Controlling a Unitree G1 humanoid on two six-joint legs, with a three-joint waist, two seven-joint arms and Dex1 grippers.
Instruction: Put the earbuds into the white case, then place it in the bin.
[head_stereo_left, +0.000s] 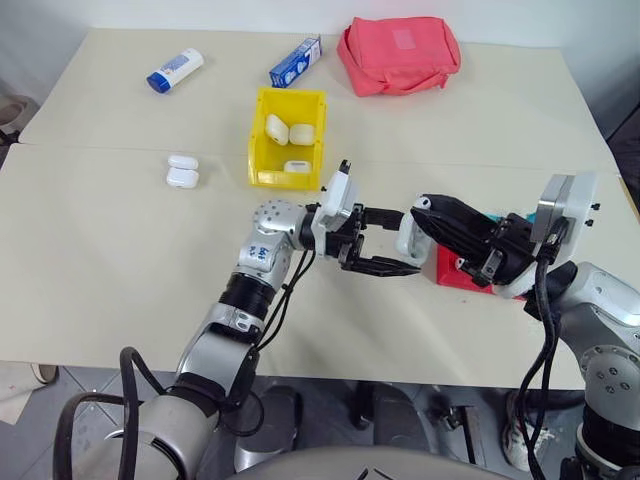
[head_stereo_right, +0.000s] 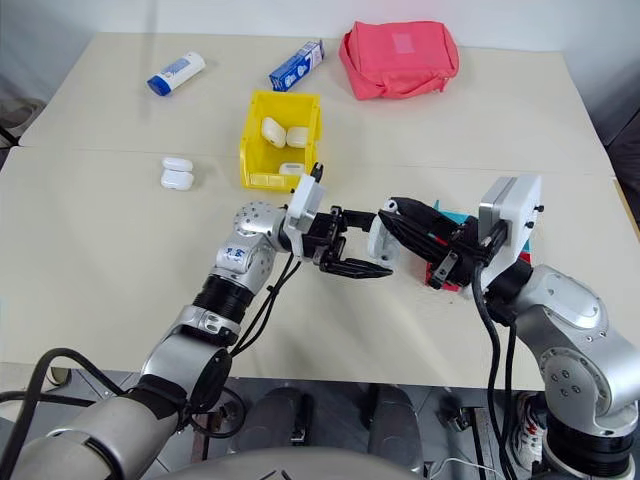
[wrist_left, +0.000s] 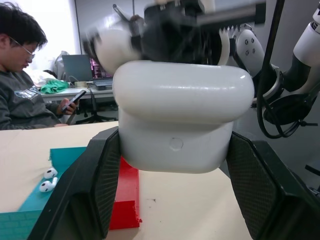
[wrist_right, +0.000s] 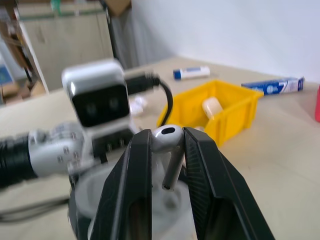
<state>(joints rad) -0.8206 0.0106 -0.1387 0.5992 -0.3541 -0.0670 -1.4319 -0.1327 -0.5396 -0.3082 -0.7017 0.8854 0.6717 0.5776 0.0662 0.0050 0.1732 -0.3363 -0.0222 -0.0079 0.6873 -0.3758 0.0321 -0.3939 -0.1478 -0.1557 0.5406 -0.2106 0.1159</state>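
Right claw (wrist_right: 167, 150) pinches a glossy white stemmed earbud (wrist_right: 169, 145) just above the small rounded white case (wrist_left: 182, 115), which the left claw (head_stereo_left: 385, 243) clamps; two earbuds (wrist_left: 48, 180) left; binning pending.

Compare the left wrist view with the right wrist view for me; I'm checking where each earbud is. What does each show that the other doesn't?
Left wrist view: two loose earbuds lying on the teal part of the red and teal tray, and a seated person behind. Right wrist view: the right pincer shut on one earbud above the case, plus the yellow bin with cases inside. Both: the white case held in the left pincer.
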